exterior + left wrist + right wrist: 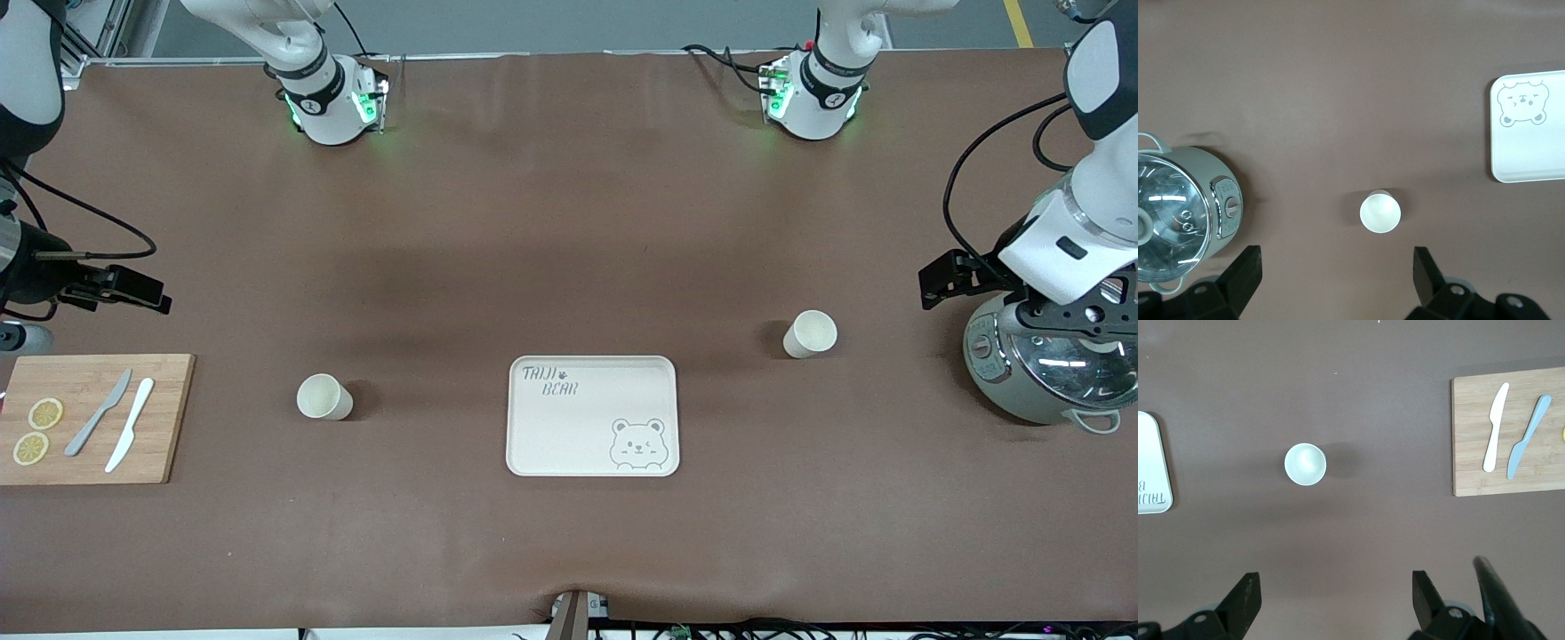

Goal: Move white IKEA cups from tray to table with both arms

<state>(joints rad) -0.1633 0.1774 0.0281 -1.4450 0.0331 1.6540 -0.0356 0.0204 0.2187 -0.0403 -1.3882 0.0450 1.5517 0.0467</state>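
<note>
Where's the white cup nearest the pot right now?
The small white cup stands upright on the table between the bear-printed tray and the grey-green glass-lidded pot, toward the left arm's end.

An upright white cup (1305, 464) stands alone on the brown table (1351, 540), between the bear-printed tray (1151, 463) and the wooden cutting board (1508, 433), apart from both. On the board lie a white knife (1495, 427) and a grey-blue knife (1528, 437), side by side. The right gripper (1331, 603) hangs above bare table near the cup, its fingers spread wide with nothing between them.

The front camera looks down from high across the table (569, 222); both wrist cameras face straight down (each sharing the tray (592, 416)).
</note>
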